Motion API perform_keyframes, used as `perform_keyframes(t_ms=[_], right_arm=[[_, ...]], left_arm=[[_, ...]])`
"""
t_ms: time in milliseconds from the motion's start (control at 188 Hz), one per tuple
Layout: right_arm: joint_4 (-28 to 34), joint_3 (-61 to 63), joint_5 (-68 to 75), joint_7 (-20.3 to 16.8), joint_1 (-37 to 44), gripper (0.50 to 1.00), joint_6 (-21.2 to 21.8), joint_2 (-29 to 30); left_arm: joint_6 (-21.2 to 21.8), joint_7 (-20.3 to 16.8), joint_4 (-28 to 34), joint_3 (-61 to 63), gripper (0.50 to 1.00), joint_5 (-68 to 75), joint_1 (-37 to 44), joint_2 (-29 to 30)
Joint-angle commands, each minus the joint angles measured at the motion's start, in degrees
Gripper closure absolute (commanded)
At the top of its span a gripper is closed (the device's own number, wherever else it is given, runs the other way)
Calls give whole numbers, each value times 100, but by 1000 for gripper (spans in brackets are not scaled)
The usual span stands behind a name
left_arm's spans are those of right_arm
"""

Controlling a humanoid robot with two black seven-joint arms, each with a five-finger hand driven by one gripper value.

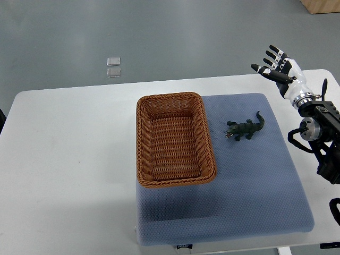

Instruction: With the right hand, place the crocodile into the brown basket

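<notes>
A dark green toy crocodile point(245, 128) lies on the blue mat point(255, 180), just right of the brown wicker basket point(142, 139), head toward the basket and tail pointing up-right. The basket holds nothing. My right hand point(274, 65) is raised at the far right, beyond the mat's top corner and well above-right of the crocodile, fingers spread and holding nothing. Its arm point(319, 125) comes in along the right edge. No left arm shows.
The mat covers the right half of a white table point(69, 159). Two small clear squares point(113, 67) lie on the grey floor beyond the table. A wooden box corner point(321, 5) shows at the top right.
</notes>
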Motion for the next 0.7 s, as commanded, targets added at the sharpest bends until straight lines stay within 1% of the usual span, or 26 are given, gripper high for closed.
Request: perform_keyframes(t_ms=[0, 693], right_arm=[[0, 0, -5, 0, 12, 570, 0, 0], [0, 0, 22, 9, 38, 570, 44, 0]], left_arm=[[0, 0, 7, -8, 500, 3, 0, 0], [0, 0, 7, -17, 500, -6, -9, 0]])
